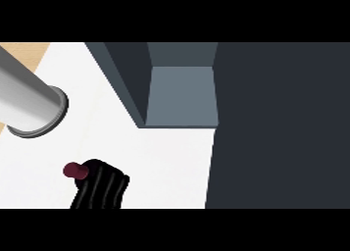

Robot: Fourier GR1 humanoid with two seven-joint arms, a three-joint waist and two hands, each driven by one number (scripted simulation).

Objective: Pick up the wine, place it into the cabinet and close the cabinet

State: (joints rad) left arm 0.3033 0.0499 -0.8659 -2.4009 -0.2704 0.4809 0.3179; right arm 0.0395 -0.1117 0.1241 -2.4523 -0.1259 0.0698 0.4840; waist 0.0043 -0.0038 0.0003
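The left hand (101, 188) curls round the wine (75, 170) above the white worktop (163, 162), near the open cabinet (181, 95).

**Wine and cabinet: condition at inspection**

The wine (75, 170) shows me only its dark red round top, at the lower left of my head view. The rest of the bottle is hidden under my curled black robot hand (99, 188), so I cannot report its body or label. It appears upright, seen from above, over the white desk (163, 162).

The cabinet (179, 93) stands up and to the right of the wine, well apart from it. It is dark grey-blue, with its opening visible and a lighter grey inner floor. A large dark panel (286, 127) fills the right side; I take it for the cabinet's door, swung open.
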